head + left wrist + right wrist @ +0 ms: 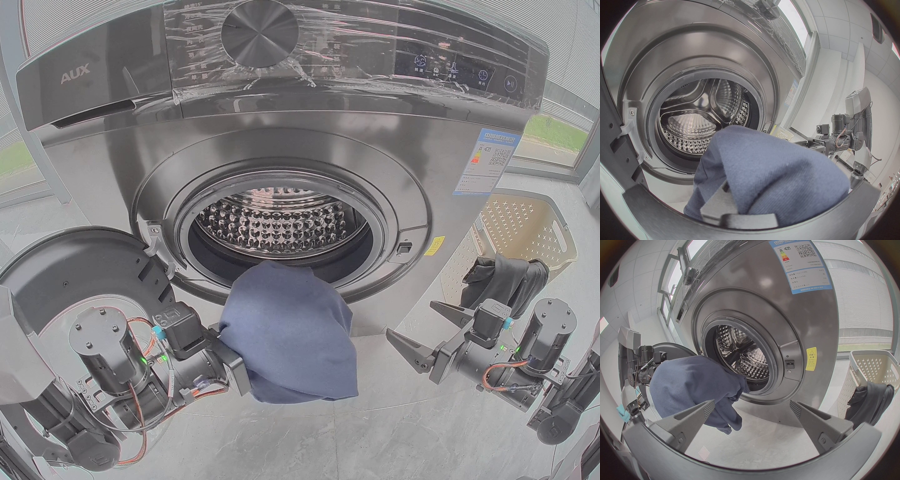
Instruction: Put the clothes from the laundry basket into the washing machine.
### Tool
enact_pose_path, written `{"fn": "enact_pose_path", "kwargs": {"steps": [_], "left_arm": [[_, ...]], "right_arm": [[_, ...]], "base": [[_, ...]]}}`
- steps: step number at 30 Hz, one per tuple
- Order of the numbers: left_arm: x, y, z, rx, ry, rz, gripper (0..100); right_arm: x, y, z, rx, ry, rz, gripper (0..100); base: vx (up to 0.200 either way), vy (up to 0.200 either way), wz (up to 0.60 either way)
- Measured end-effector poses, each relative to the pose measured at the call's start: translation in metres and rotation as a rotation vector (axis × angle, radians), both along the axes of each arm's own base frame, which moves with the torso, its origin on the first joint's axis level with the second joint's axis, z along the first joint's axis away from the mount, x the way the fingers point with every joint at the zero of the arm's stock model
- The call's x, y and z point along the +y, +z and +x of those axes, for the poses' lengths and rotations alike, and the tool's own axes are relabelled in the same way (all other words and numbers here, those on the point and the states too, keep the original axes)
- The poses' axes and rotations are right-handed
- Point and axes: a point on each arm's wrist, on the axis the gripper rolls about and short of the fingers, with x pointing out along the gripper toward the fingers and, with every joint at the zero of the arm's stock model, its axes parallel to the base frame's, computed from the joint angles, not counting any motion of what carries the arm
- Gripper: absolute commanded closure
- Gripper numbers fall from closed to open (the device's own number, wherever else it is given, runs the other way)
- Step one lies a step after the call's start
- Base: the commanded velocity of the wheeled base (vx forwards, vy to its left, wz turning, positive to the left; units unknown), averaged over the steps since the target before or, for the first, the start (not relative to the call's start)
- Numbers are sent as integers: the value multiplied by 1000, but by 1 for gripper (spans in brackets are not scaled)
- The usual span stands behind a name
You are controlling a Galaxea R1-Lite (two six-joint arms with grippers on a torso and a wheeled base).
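The left gripper point(232, 374) pinches the blue cloth point(290, 331) mid-frame, at the washer point(281, 144) hole, ready to push in. The right gripper point(410, 320) waits wide, empty.

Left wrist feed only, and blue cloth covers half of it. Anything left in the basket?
Observer: Yes. A dark garment is draped over the rim of the laundry basket, which stands to the right of the washing machine.
Operator: Right pincer carrying anything?
Observer: No. The right pincer is open and empty, low in front of the basket.
Operator: Is the blue cloth inside the drum?
Observer: Not that I can tell. The top of the blue cloth sits at the lower lip of the opening, and most of it hangs below, outside the machine.
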Motion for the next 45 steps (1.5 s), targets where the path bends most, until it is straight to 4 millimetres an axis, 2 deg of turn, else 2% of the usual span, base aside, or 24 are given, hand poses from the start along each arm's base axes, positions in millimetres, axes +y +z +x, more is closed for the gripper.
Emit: {"fn": "enact_pose_path", "kwargs": {"steps": [6, 31, 37, 45], "left_arm": [[-2, -1, -2, 3, -11, 5, 100], [-5, 1, 0, -15, 13, 2, 100], [-15, 7, 11, -61, 39, -10, 100], [-37, -7, 43, -40, 31, -22, 100]], "right_arm": [[1, 0, -1, 0, 1, 0, 0], [5, 1, -4, -3, 14, 4, 0], [9, 1, -7, -1, 23, 6, 0], [15, 1, -14, 2, 57, 7, 0]], "base": [[100, 0, 0], [0, 0, 0], [0, 0, 0], [0, 0, 0]]}}
